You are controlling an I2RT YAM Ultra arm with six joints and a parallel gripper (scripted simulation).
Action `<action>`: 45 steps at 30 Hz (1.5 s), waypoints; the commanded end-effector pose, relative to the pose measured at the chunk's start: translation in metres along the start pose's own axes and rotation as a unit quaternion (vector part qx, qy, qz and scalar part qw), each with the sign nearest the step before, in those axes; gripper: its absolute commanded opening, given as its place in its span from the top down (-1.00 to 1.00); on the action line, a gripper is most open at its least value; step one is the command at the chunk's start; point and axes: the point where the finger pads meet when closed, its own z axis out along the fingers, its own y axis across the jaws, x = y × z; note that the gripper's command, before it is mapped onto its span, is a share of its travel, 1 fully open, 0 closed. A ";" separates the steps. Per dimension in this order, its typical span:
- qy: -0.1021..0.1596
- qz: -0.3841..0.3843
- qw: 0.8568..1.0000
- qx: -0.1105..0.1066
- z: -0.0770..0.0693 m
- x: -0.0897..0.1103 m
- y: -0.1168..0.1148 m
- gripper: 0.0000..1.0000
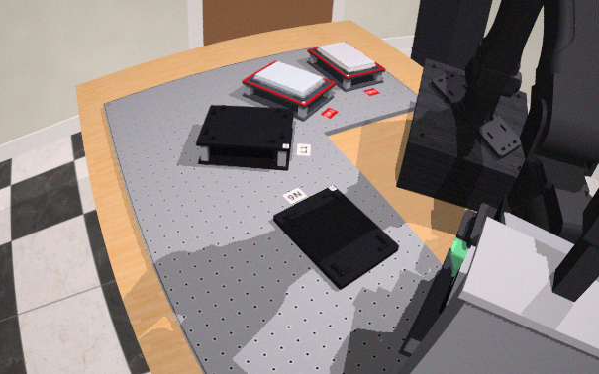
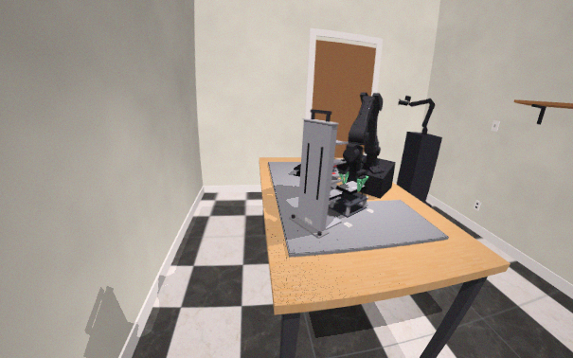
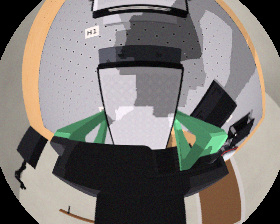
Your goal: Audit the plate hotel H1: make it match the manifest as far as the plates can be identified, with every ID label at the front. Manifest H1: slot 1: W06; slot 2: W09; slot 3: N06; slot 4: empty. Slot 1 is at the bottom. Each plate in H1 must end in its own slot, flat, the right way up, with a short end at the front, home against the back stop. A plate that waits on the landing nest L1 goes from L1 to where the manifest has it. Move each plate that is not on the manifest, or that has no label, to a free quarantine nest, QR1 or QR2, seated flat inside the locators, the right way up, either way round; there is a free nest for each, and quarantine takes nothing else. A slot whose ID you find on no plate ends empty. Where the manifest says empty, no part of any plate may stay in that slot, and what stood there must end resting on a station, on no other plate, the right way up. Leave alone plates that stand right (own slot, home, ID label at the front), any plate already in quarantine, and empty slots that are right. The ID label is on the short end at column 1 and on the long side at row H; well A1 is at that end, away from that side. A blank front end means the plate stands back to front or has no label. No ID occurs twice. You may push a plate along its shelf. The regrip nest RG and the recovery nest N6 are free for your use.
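My gripper (image 3: 140, 115) (image 2: 352, 182) is shut on a white plate (image 3: 141, 95); its green fingers flank the long sides. The plate looks flat. I can read no ID on it. Below it is a dark raised nest (image 3: 140, 55) (image 2: 348, 205), in front of hotel H1 (image 2: 315, 175) (image 1: 491, 336). The held plate hides most of this nest. The hotel's slots are not readable. Two red-rimmed quarantine nests each hold a white plate, the nearer one (image 1: 288, 79) and the farther one (image 1: 347, 56). The raised black nest L1 (image 1: 246, 126) is empty.
The low black nest N6 (image 1: 335, 234) stands empty on the grey pegboard (image 1: 164, 208), between L1 and H1. The black arm base (image 1: 451, 153) is beside the board. H1 is tall, with a black handle (image 2: 321, 114) on top, close to my gripper.
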 end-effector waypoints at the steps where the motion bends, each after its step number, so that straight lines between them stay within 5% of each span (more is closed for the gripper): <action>1: -0.006 0.000 1.000 0.001 0.003 0.000 -0.002 -0.72; 22: 0.000 0.002 1.000 0.003 0.018 0.001 -0.004 -0.72; 23: -0.033 0.000 0.999 -0.008 0.001 -0.016 0.003 -0.72; 29: 0.001 -0.001 1.000 0.002 0.023 0.001 -0.002 -0.72; 40: -0.019 -0.001 1.000 -0.004 0.019 -0.010 0.001 -0.72; 45: -0.003 -0.001 1.000 0.001 0.030 0.001 -0.002 -0.72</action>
